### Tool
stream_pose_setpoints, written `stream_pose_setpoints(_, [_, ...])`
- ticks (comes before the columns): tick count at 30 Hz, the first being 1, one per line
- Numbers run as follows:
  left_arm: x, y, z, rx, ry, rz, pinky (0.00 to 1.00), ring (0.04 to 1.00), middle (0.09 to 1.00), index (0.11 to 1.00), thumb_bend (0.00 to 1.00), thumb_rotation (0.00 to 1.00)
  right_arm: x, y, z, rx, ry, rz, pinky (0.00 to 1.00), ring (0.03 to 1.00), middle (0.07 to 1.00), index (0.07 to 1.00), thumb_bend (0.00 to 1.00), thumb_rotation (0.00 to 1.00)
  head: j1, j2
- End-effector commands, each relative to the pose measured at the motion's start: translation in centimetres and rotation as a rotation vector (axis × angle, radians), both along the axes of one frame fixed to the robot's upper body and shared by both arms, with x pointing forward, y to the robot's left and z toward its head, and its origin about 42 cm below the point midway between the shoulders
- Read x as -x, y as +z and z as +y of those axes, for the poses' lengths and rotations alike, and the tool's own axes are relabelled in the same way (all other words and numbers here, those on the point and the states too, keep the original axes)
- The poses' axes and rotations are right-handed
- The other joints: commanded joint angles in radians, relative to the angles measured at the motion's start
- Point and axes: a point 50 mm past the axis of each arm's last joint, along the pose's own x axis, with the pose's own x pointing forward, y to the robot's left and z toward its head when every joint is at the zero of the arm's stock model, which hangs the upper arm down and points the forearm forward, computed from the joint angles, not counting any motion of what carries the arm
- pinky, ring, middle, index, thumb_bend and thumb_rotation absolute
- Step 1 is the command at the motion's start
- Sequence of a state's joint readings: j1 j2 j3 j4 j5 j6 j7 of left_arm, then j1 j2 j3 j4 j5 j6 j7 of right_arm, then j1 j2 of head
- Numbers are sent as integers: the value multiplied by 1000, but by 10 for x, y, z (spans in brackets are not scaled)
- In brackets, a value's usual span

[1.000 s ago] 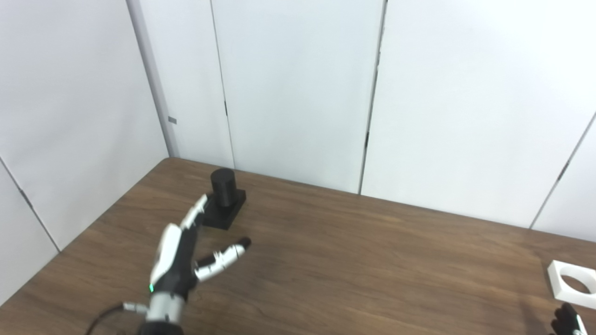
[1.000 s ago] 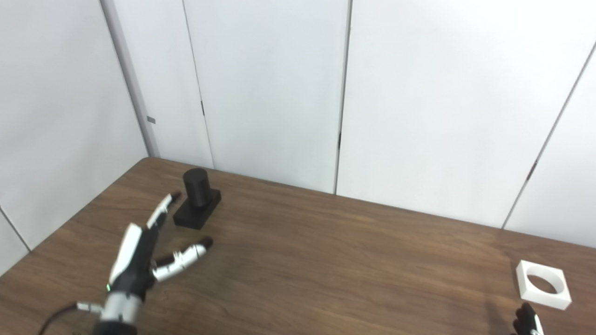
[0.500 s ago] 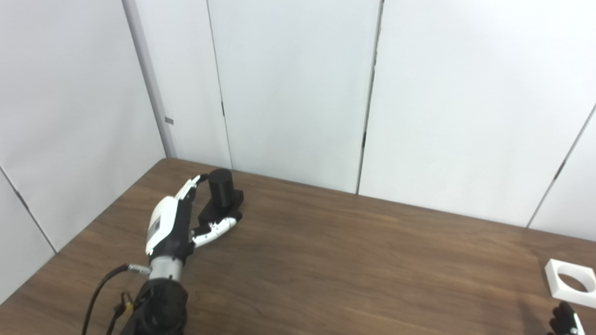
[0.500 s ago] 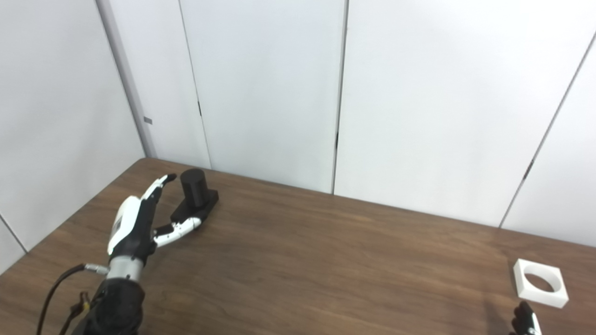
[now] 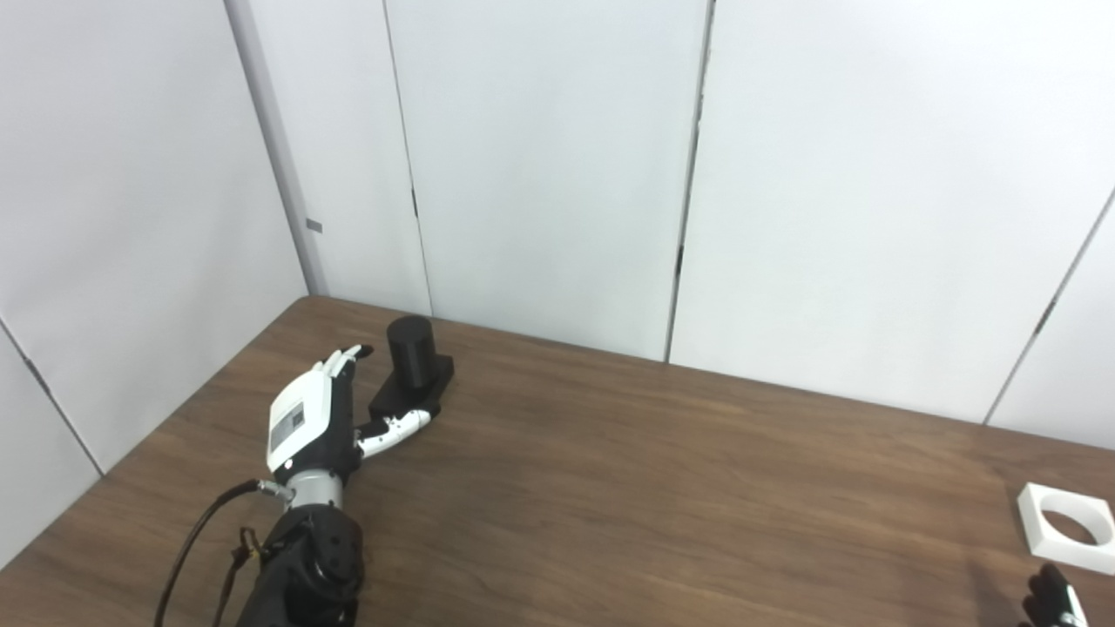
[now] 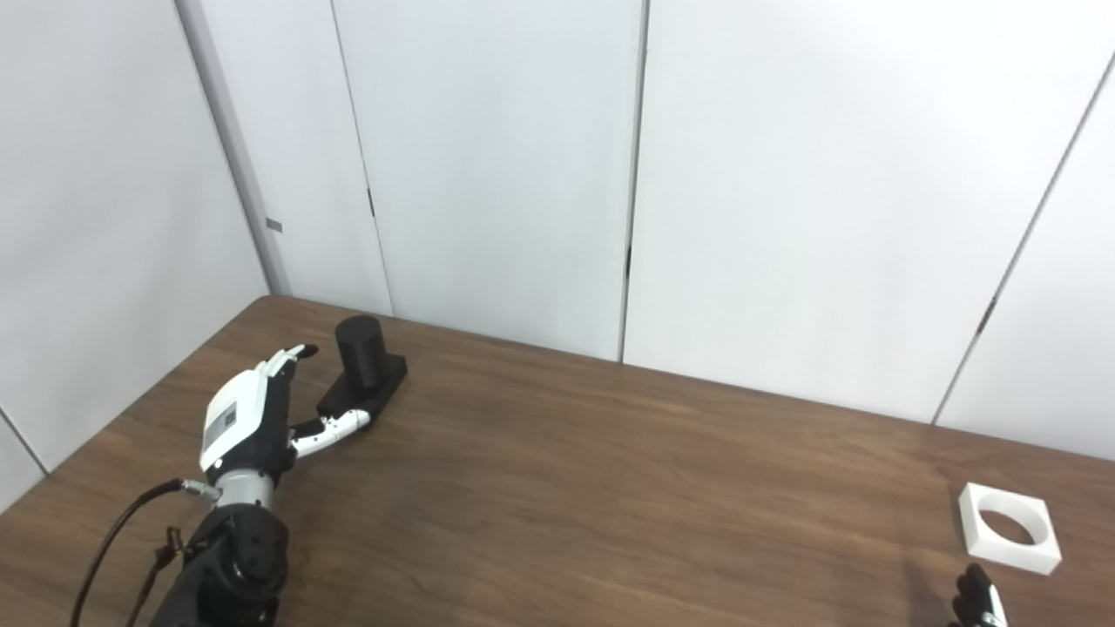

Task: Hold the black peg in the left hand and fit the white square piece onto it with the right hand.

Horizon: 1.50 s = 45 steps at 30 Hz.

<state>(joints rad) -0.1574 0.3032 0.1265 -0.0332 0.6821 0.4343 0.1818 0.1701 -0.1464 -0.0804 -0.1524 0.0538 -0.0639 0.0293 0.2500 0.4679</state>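
Peg [image 5: 409, 350] stands upright on its black base [image 5: 416, 397], far-left part of the table [image 5: 610, 488], close to the wall panels [image 5: 540, 157]. Your left hand [image 5: 315, 418] sits just near & left of it, fingers [image 5: 341, 361] spread apart and reaching along the left side of the peg, thumb [image 5: 394, 428] stretched out at the near edge of the base; can't tell if anything actually touches, and nothing is gripped. White piece [image 6: 1010, 529] w/ its round hole lies flat at the far right of the table, well apart from the peg. Your right hand [image 6: 977, 603] is only a dark tip at the bottom-right edge, just near of the white piece, not on it; can't tell if it's apart or closed.
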Motion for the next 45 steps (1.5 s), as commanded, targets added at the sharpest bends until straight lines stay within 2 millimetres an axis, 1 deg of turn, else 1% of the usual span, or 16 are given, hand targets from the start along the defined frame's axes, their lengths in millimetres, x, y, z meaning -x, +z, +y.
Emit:
stream_pose_setpoints(1, [-14, 25, 8, -81, 23, -80, 892, 958, 937, 873, 916, 513, 10, -11, 13, -60, -9, 27, 1000, 1000, 1000, 1000, 637, 1000, -1, 5])
stream_pose_setpoints(5, [-17, 22, 10, -101, 38, -60, 931, 957, 936, 870, 925, 513, 11, -10, 13, -49, -10, 33, 1000, 1000, 1000, 1000, 651, 1000, -1, 8])
stream_pose_setpoints(7, [-19, 19, 12, -115, 47, -41, 958, 962, 942, 877, 931, 532, 11, -9, 14, -60, -10, 32, 1000, 1000, 1000, 1000, 653, 1000, -1, 8])
stream_pose_setpoints(11, [-23, 14, 13, -112, 49, -22, 981, 958, 942, 875, 935, 541, 11, -9, 14, -70, -11, 35, 1000, 1000, 1000, 1000, 633, 1000, 0, 12])
stream_pose_setpoints(14, [-29, 10, 13, -123, 55, 7, 995, 960, 946, 881, 947, 577, 11, -8, 14, -73, -7, 35, 1000, 1000, 1000, 1000, 621, 1000, 0, 14])
stream_pose_setpoints(20, [-39, 2, 15, -144, 68, 36, 979, 953, 942, 874, 966, 606, 12, -6, 14, -61, -7, 35, 1000, 1000, 1000, 1000, 623, 1000, -2, 18])
stream_pose_setpoints(22, [-42, 0, 14, -159, 70, 46, 959, 948, 940, 866, 961, 612, 12, -5, 14, -55, -8, 37, 1000, 1000, 1000, 1000, 622, 1000, -2, 18])
stream_pose_setpoints(26, [-46, -5, 13, -151, 73, 69, 967, 956, 948, 870, 955, 616, 12, -4, 15, -58, -9, 34, 1000, 1000, 1000, 1000, 620, 1000, -4, 21])
stream_pose_setpoints(29, [-49, -8, 14, -137, 77, 85, 964, 958, 952, 877, 968, 636, 13, -3, 15, -49, -8, 28, 1000, 1000, 1000, 1000, 587, 1000, -4, 23])
stream_pose_setpoints(33, [-53, -10, 14, -125, 88, 89, 940, 944, 943, 869, 983, 636, 14, -2, 16, -47, -15, 28, 1000, 1000, 1000, 1000, 564, 1000, -5, 24])
stream_pose_setpoints(35, [-55, -10, 13, -120, 91, 90, 949, 945, 944, 869, 982, 630, 14, -2, 16, -54, -16, 30, 1000, 1000, 1000, 1000, 569, 1000, -5, 24])
stream_pose_setpoints(39, [-59, -12, 12, -119, 99, 101, 959, 950, 950, 877, 988, 653, 16, -1, 16, -61, -12, 27, 1000, 1000, 1000, 1000, 555, 1000, -6, 28])
stream_pose_setpoints(40, [-60, -13, 12, -118, 104, 102, 960, 953, 953, 883, 987, 663, 16, -1, 16, -64, -10, 26, 1000, 1000, 1000, 1000, 564, 1000, -6, 28])
stream_pose_setpoints(45, [-63, -14, 11, -120, 128, 109, 978, 964, 962, 895, 972, 668, 17, 1, 16, -60, -14, 25, 1000, 1000, 1000, 1000, 541, 1000, -8, 32])
